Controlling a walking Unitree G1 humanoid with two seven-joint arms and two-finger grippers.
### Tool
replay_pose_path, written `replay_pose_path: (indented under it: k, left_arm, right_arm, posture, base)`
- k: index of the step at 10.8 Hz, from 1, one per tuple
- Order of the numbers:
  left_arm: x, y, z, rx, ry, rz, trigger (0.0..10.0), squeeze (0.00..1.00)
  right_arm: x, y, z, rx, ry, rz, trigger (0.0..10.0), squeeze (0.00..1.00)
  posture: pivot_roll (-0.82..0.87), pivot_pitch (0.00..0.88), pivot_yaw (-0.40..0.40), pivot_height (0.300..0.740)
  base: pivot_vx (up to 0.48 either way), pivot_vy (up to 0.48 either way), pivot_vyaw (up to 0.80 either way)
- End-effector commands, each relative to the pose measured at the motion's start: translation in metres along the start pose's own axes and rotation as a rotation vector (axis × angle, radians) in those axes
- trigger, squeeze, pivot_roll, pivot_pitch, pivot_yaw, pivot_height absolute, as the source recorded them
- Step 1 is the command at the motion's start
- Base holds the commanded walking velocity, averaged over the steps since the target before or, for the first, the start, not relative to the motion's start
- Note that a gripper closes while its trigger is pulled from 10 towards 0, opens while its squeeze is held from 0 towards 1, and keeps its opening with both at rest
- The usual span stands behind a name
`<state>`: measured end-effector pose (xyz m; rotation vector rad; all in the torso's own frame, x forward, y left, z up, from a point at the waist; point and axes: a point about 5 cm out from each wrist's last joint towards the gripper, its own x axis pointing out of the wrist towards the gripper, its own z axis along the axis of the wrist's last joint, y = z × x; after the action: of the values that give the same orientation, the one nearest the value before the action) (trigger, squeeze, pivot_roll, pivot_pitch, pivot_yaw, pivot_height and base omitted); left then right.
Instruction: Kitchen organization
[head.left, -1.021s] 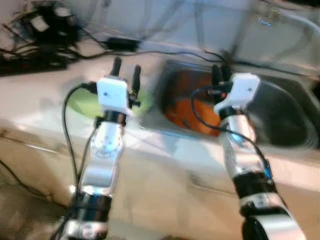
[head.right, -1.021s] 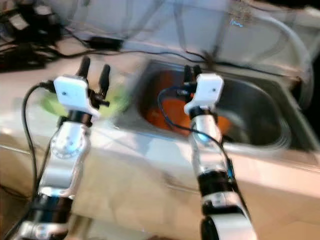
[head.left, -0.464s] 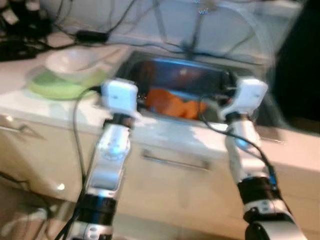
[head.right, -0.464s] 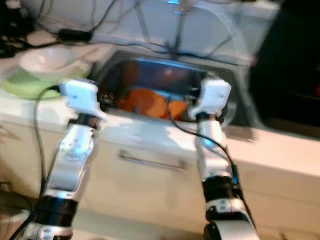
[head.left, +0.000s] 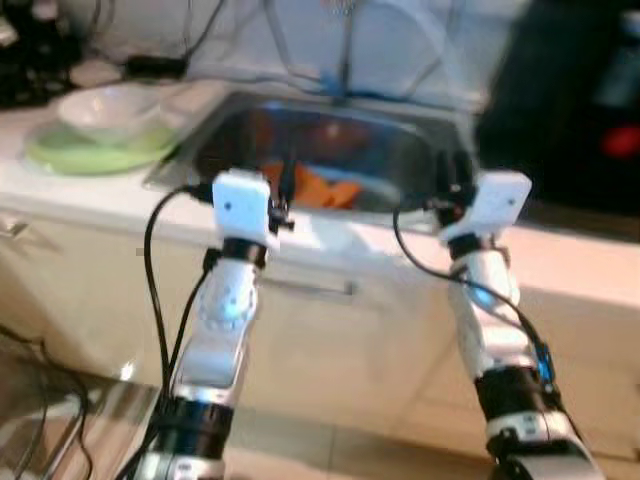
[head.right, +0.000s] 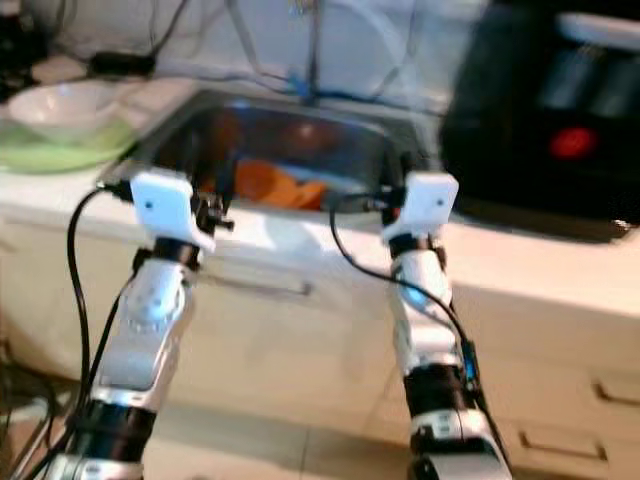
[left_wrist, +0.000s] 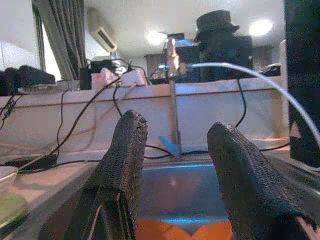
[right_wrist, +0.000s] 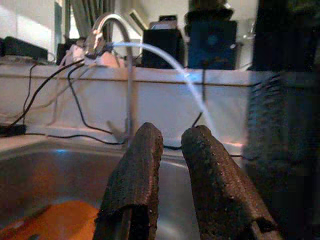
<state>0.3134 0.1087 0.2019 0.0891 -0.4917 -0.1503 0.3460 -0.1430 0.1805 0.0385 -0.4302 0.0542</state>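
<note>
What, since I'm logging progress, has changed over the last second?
The camera pulled back and swung right, bringing a black appliance into view. The left tool and right tool, earlier out over the plate and sink, are now at the sink's front edge. Nothing was grasped or released. The orange items and bowl stayed put.
</note>
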Motion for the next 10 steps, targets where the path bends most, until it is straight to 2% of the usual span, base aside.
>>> replay_pose_path:
  k: [1, 2, 10]
  left_arm:
    - [-0.0031, 0.0039, -0.0066, 0.003, 0.027, 0.013, 10.0, 0.0]
    - [-0.0038, 0.0032, -0.008, -0.003, 0.035, 0.016, 10.0, 0.0]
    - [-0.0053, 0.0003, -0.0096, -0.027, 0.042, 0.005, 10.0, 0.0]
  right_arm:
    - [0.0004, 0.002, 0.0014, 0.007, 0.002, 0.009, 10.0, 0.0]
    - [-0.0004, 0.001, 0.0002, 0.001, 0.011, 0.009, 10.0, 0.0]
    - [-0.0023, -0.0031, -0.0051, -0.012, 0.041, 0.007, 10.0, 0.0]
  posture:
    - [0.21, 0.054, -0.061, 0.725]
    - [0.21, 0.054, -0.064, 0.725]
    - [0.21, 0.047, -0.068, 0.725]
  base:
    - [0.0, 0.0, 0.0]
    - [0.0, 0.0, 0.0]
    - [-0.263, 0.0, 0.0]
